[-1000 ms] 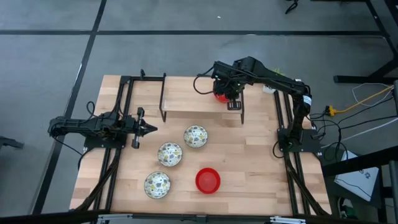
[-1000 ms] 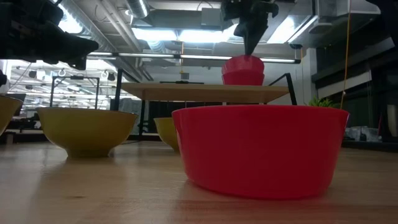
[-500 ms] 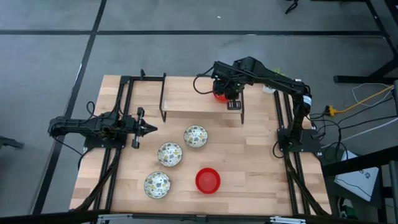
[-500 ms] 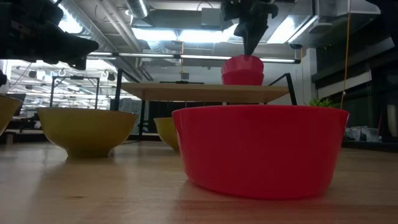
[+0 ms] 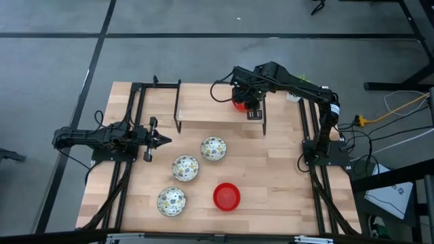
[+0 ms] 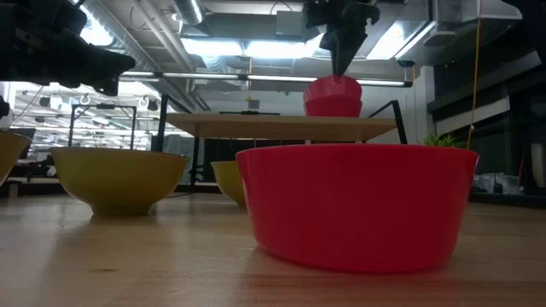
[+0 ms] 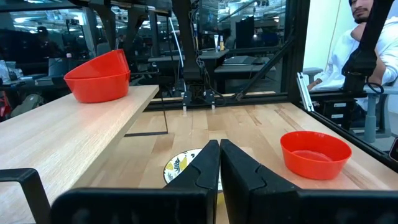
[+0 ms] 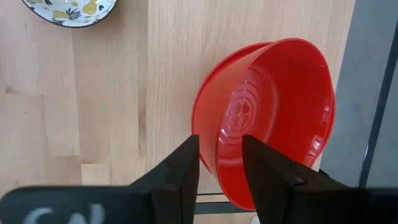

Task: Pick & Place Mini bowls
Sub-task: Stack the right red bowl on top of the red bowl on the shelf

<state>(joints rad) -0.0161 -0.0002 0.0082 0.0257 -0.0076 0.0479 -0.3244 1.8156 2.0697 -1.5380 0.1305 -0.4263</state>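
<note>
Two red mini bowls (image 8: 273, 118) are stacked on the raised wooden shelf (image 5: 210, 112). The upper one sits tilted in the lower (image 7: 99, 78). My right gripper (image 8: 220, 140) hangs open over them, pointing down. One finger stands outside the upper bowl's near rim and one inside, with a gap on each side. A third red bowl (image 5: 226, 196) and three patterned cream bowls (image 5: 213, 148) (image 5: 185, 168) (image 5: 171, 200) rest on their bases on the table. My left gripper (image 5: 166, 141) waits shut and level at the table's left.
The shelf stands on black legs (image 5: 178, 108) across the table's far middle. Black frame rails (image 5: 129, 135) (image 5: 308, 129) run along both sides. A small green plant (image 6: 439, 141) shows beyond the table. A person (image 7: 367, 43) sits past the right edge.
</note>
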